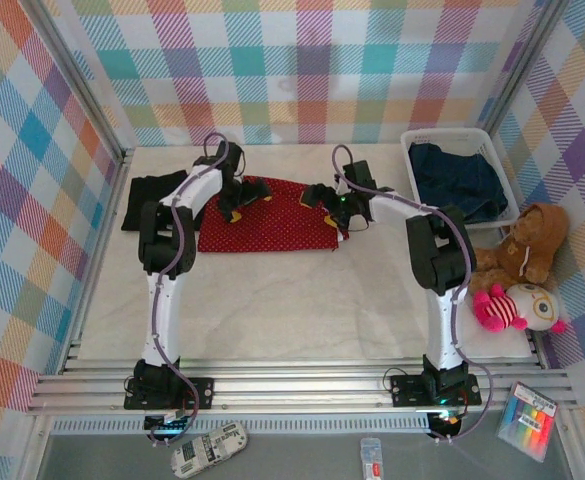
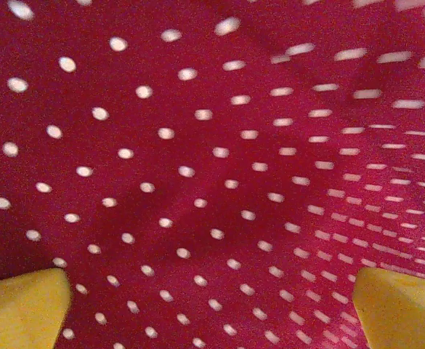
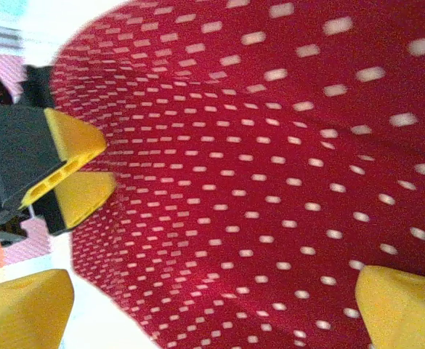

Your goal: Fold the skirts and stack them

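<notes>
Hanging over the red cloth skirt with tiny white dots [image 1: 272, 228], the left gripper [image 1: 238, 203] and the right gripper [image 1: 327, 203] both stood wide open and held nothing. The skirt lay spread flat on the pale table [image 1: 302, 310], toward 12 o'clock from its middle. The left gripper sat above the skirt's 11 o'clock edge, its yellow fingertips [image 2: 23, 309] far apart with dotted cloth beneath them. The right gripper sat at the skirt's 2 o'clock corner, its fingertips [image 3: 401, 305] equally spread. A plain black cloth skirt [image 1: 147, 200] lay near the red one at its 9 o'clock. A dark blue denim skirt [image 1: 459, 180] rested in the white slatted plastic basket [image 1: 442, 135] at the table's 2 o'clock.
</notes>
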Available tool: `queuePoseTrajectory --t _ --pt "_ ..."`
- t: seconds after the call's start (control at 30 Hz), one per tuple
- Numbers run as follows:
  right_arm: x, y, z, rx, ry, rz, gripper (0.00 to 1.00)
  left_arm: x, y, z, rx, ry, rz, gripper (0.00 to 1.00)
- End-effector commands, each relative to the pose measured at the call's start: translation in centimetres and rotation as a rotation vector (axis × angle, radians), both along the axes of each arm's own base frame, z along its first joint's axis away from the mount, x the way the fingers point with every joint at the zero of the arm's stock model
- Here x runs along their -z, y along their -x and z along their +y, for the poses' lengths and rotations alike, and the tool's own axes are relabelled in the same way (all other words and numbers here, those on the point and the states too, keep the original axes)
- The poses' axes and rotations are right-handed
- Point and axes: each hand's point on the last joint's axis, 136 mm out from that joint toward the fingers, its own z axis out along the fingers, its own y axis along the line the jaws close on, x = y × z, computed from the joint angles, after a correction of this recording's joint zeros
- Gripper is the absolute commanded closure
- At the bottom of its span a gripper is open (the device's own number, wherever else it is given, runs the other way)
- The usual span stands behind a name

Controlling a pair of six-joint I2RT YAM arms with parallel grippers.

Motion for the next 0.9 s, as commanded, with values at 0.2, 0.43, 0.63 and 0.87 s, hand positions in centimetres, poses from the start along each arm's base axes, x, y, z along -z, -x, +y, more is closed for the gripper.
queuePoseTrajectory --t 0.2,0.43,0.63,0.87 --pt "0.2 1.8 -6.4 0.115 0.044 0.047 0.01 -0.9 3.7 -3.6 0.089 0.043 0.057 0.00" --pt "-1.7 5.7 -10.3 0.268 0.135 0.036 0.01 -7.2 5.2 -7.3 0.165 0.154 -0.041 0.00" --pt "-0.7 7.9 -10.0 0.350 0.008 0.100 0.00 -8.0 5.3 -8.5 0.179 0.119 -0.075 0.02" --pt "0.1 8.7 -8.7 0.380 -0.076 0.123 0.14 -6.7 -0.2 -12.3 0.168 0.254 -0.131 0.05"
